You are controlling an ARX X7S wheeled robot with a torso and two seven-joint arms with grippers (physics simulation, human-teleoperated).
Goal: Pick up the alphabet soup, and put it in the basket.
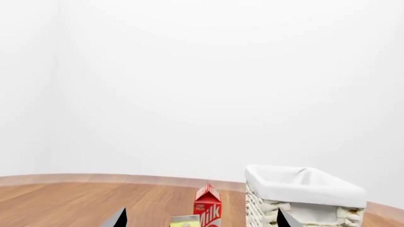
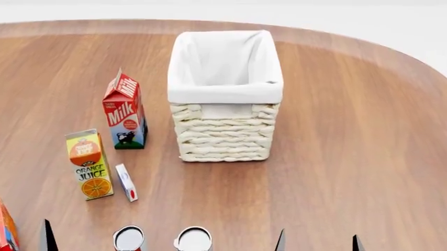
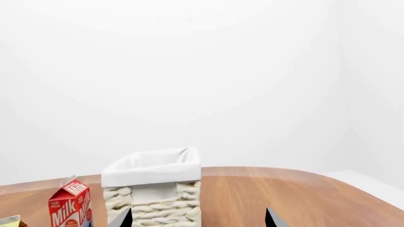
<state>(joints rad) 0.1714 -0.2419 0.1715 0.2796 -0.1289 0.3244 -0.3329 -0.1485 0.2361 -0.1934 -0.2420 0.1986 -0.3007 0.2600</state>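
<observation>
You're holding both pincers low at the bottom edge of the head view, only the dark fingertips showing. The left pincer (image 1: 200, 220) is gaping wide, gripping nothing; its tips are sitting at the lower edge of the left wrist view. The right pincer (image 3: 197, 218) is also standing wide and empty, and in the head view its tips are poking up at lower right.

The basket (image 2: 225, 94) is standing upright at upper centre of the bench (image 2: 349, 157), its white liner folded over the rim, nothing showing inside. The milk (image 2: 124, 112) is standing just left of it. The juice (image 2: 89, 164) is sitting lower left of the milk, with a small white box (image 2: 126, 182) lying just right of the juice.

Two cans are showing only their tops at bottom centre. The soup (image 2: 193, 239) is looking like the right one, though labels are hidden so you can't be sure; the other can (image 2: 129, 239) is sitting just left. Both are lying between your pincers, well apart from the basket. A red-orange carton (image 2: 6, 230) is peeking in at bottom left.
</observation>
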